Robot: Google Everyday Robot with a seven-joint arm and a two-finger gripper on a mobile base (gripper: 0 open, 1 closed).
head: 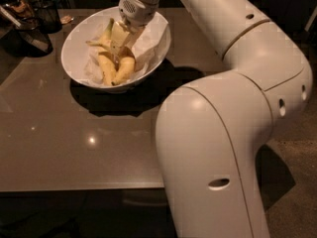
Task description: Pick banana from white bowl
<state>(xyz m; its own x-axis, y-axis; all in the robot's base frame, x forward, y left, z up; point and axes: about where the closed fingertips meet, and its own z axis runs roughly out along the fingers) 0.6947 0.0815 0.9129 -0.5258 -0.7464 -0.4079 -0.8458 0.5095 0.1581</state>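
Observation:
The white bowl [74,58] stands on the brown table at the back left. Yellow bananas [115,68] lie in it as a bunch on white paper, stems pointing to the far side. My gripper [119,46] reaches down into the bowl from the upper right and sits right on top of the bunch, against the upper ends of the bananas. The wrist hides part of the bowl's far rim. My large white arm fills the right half of the view.
The brown tabletop [74,148] has its front edge close to the bottom of the view. Dark items stand at the back left corner: a dark glass [48,11] and a dark wire object [27,31]. The floor shows at the right.

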